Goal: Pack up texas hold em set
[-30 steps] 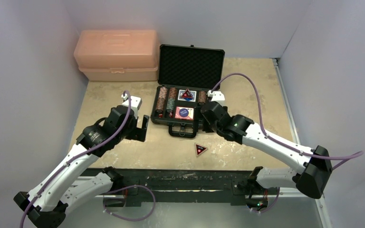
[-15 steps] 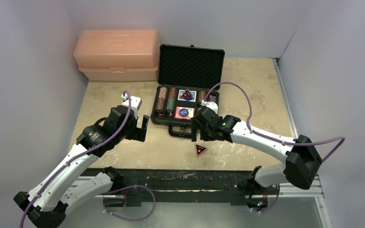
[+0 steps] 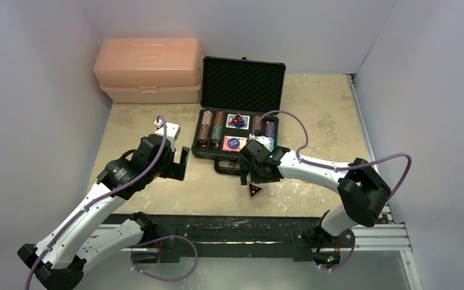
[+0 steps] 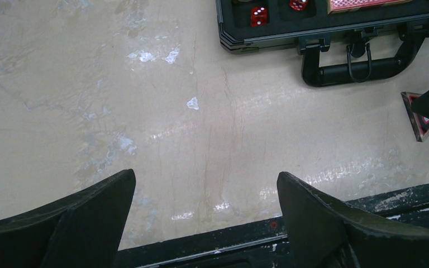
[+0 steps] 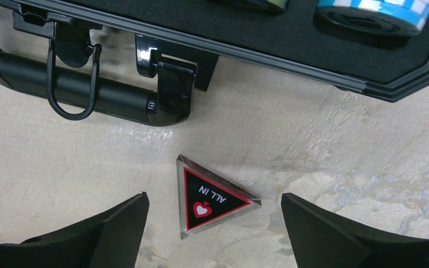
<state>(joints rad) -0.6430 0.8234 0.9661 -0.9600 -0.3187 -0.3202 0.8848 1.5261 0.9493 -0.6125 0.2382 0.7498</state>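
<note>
So the left end effector [image 4: 206, 218] hangs over the desk [image 4: 145, 111], fingers spread, holding nothing. The ALL IN button [image 5: 212, 201] lies flat on the desk by the handle of the open case [image 3: 243, 84]. It looks light, rigid and slick, so I'd pinch its edges low. Over it the right end effector [image 5: 214, 195] points down, fingers wide apart and straddling it, with the arm reaching low.

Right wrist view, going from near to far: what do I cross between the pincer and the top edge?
ALL IN triangular button → case handle → blue-and-white chip stack
</note>
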